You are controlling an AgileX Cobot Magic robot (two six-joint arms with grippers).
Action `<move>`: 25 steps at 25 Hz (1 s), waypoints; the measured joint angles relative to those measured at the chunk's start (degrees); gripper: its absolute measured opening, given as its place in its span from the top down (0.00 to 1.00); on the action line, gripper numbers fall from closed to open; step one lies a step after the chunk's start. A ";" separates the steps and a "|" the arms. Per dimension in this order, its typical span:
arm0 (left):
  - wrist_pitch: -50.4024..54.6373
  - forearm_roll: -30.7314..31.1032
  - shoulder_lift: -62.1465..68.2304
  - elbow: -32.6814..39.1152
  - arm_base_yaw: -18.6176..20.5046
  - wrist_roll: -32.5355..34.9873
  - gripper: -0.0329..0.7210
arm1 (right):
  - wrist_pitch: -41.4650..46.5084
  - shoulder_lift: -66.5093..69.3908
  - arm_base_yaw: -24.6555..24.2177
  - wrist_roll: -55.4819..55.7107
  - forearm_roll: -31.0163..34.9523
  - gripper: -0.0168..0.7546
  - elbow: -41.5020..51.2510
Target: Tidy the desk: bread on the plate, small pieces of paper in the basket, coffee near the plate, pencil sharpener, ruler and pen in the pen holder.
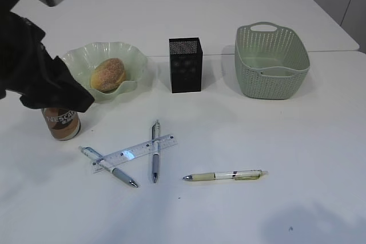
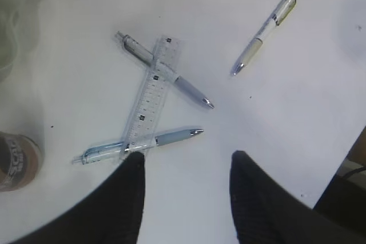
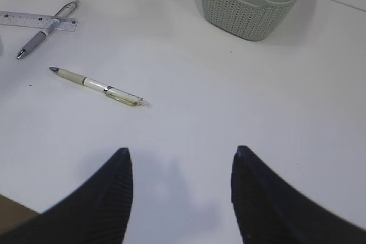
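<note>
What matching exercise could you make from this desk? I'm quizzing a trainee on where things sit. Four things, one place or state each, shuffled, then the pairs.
Things:
1. bread
2. coffee
3. ruler
4. cream pen

Places or states:
A. lying alone on the desk, touching nothing
B. lying across two grey pens
C. in the plate
D. standing upright in front of the plate, partly hidden by the left arm

Pairs: 1-C, 2-D, 3-B, 4-A
</note>
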 joint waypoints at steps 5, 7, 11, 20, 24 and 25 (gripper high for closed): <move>2.09 2.44 5.22 -3.60 -2.00 -1.62 0.51 | 0.00 0.00 0.00 0.00 0.00 0.41 0.00; 3.94 3.01 7.33 -5.20 -2.05 -2.10 0.51 | 0.00 0.00 0.00 0.00 0.00 0.41 0.00; 6.75 4.12 10.56 -8.23 -2.14 -2.75 0.51 | 0.00 0.00 0.00 0.08 0.00 0.41 0.00; 10.91 13.39 15.31 -12.67 -7.13 -9.00 0.51 | -0.39 -0.21 0.00 0.08 0.00 0.41 0.00; 10.55 14.35 17.14 -14.22 -8.60 -9.99 0.51 | -0.39 -0.78 0.00 0.08 0.00 0.41 0.14; 10.42 14.49 17.56 -14.63 -8.69 -10.11 0.51 | -0.39 -0.89 0.00 0.08 0.00 0.41 0.41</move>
